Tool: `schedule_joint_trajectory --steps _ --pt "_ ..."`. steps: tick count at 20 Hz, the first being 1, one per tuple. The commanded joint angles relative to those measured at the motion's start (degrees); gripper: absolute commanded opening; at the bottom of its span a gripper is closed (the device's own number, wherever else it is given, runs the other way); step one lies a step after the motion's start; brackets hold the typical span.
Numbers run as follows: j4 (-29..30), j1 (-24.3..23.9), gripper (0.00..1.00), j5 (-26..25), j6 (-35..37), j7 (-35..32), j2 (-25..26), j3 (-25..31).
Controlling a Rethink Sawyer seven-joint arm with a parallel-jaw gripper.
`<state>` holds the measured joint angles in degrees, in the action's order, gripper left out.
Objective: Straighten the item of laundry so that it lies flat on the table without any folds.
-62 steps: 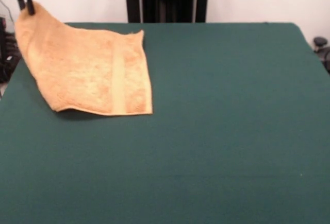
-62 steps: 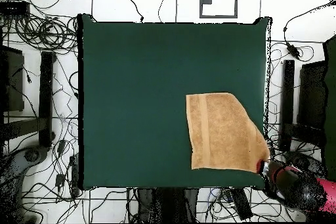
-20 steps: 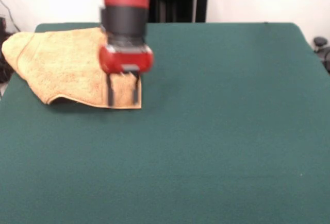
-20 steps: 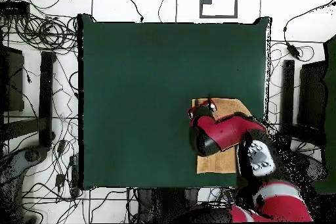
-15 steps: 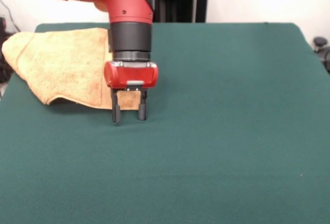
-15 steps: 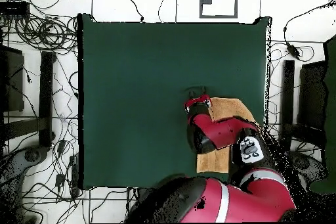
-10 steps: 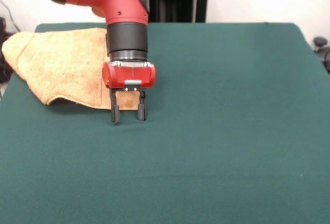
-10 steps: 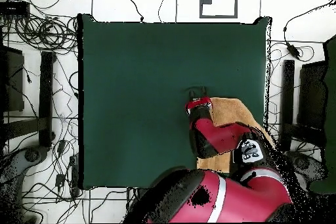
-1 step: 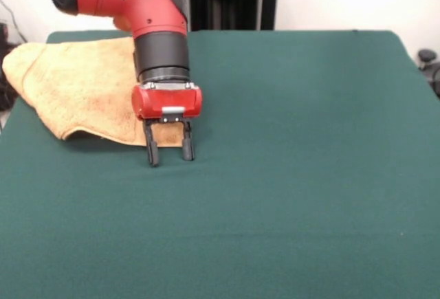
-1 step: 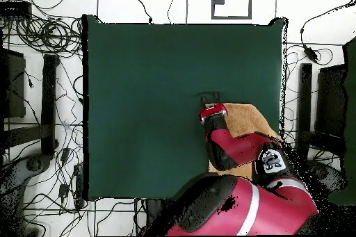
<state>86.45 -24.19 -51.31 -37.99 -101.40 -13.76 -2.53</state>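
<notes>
Two fingers of your gripper [image 9: 168, 153] stand parted and empty, resting on the bare table just beyond the near corner of the towel [image 9: 82, 89] (which lies rumpled at one side of the table [image 9: 302, 175], one end overhanging), seemingly placed to pinch it and pull.

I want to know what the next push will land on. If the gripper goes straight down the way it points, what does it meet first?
The bare table, just beyond the towel's near corner; the open gripper's fingertips already rest on it.
</notes>
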Motion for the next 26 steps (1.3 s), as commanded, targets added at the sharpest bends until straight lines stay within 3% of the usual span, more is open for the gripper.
schedule_joint_trajectory --steps 1,4,10,20,26 --pt "-12.3 -9.4 1.0 -4.6 31.8 -2.6 9.3 13.9" --pt "-6.9 -14.7 1.0 -4.2 40.3 2.1 5.2 20.7" --pt "6.1 -20.1 1.0 7.5 57.9 10.2 -9.8 28.5" --pt "13.6 -21.2 1.0 15.8 70.9 10.4 -23.0 31.0" --pt "14.3 -21.7 1.0 15.4 71.3 9.4 -24.5 32.8"
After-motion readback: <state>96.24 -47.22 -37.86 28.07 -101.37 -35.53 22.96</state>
